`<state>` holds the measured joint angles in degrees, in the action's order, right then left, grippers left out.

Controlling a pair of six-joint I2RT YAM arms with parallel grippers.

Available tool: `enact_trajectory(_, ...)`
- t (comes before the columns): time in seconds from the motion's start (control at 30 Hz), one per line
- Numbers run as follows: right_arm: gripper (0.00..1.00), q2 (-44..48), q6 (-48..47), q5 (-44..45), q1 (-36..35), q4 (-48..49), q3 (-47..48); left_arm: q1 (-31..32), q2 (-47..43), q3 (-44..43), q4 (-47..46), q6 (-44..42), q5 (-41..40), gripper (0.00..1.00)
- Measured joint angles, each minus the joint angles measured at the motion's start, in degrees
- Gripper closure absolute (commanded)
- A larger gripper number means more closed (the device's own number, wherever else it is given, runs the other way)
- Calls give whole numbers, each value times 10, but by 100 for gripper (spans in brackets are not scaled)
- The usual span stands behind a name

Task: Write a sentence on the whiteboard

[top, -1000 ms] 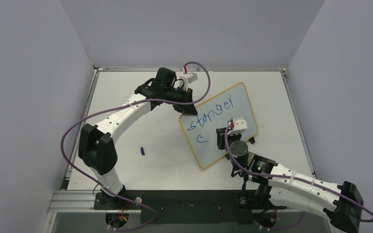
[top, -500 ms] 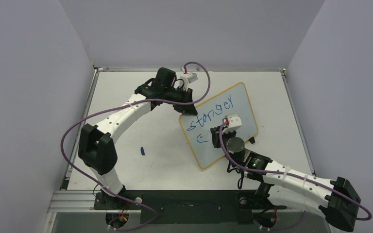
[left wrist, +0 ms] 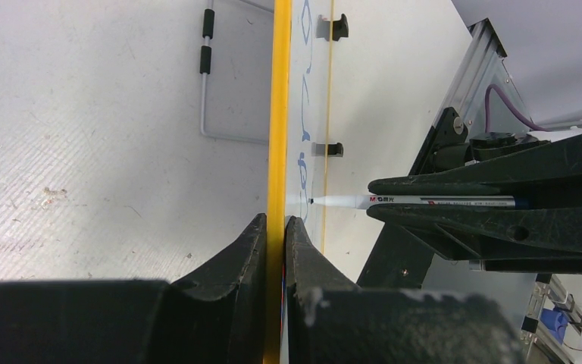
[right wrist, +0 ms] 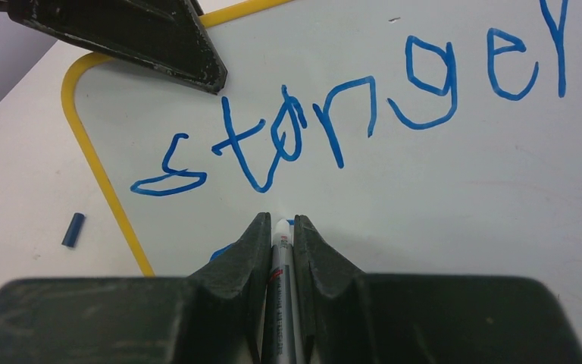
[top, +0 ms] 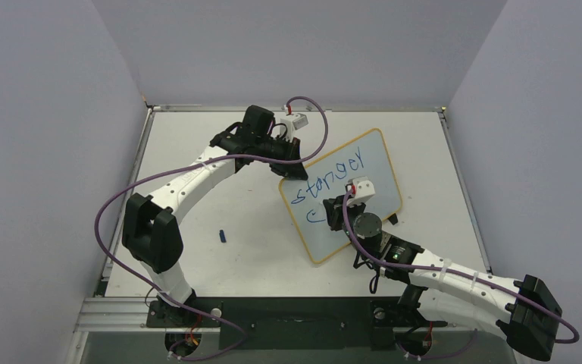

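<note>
The whiteboard (top: pixel 383 173) stands propped on the right half of the worktop (top: pixel 197 152), its face turned toward the near right, and the left claw (left wrist: pixel 275 224) is clamped shut on its yellow frame at the left edge, probably to brace the board against the push of writing. The right claw (right wrist: pixel 279 220) is closed around a white marker (right wrist: pixel 280 288), held along the claw's length so the tip sticks out between the fingers and meets the board just below the first line. That first line of the sentence (right wrist: pixel 348 114) reads "stanger" in blue; below it the overhead view shows a "c" (top: pixel 314 216) beginning the second line, so the writing looks well short of finished. The marker barrel carries small print that seems to start "M&G", the rest too fine to read. A blue cap (top: pixel 223 236) lies on the worktop, well to the board's left
</note>
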<state>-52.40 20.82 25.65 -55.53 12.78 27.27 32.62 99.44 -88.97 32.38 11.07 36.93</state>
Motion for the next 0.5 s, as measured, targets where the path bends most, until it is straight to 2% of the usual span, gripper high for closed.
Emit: enact_trajectory(0.5,100,18,42,-6,-12,3,-29,-1,0,2,0,-4,0,100)
